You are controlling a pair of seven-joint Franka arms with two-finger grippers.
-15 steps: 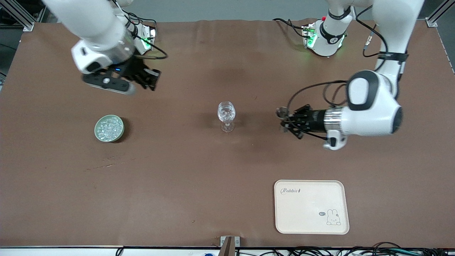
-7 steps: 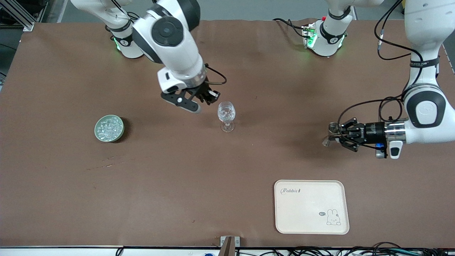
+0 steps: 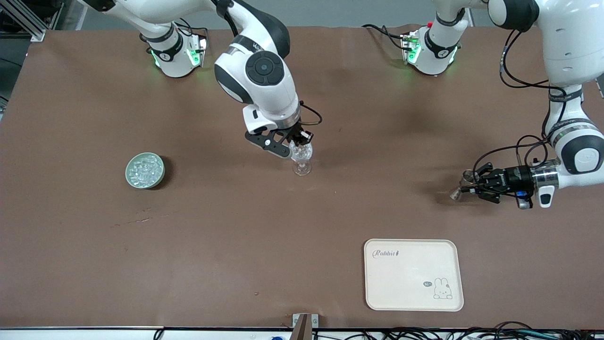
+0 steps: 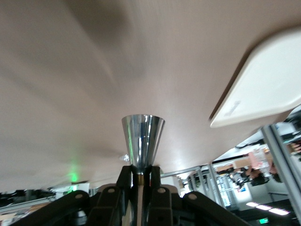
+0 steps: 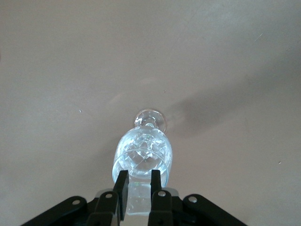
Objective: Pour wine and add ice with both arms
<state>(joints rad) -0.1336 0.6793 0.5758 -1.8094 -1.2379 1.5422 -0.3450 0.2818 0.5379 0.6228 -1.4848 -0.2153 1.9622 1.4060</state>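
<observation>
A green dish (image 3: 145, 170) of ice (image 3: 144, 169) sits on the brown bench (image 3: 226, 236) toward the right arm's end, well apart from everything else. At mid-bench the right hand (image 3: 299, 140) hangs just over the rim of a stemmed glass (image 3: 301, 160) with ice in it, fingers (image 5: 123, 187) narrowly parted around something clear I cannot make out. Toward the left arm's end, the left hand (image 3: 467, 190) lies level over bare bench, clamped on a small metal cup (image 4: 142, 138), with a cream tray (image 3: 413, 275) nearer the camera.
</observation>
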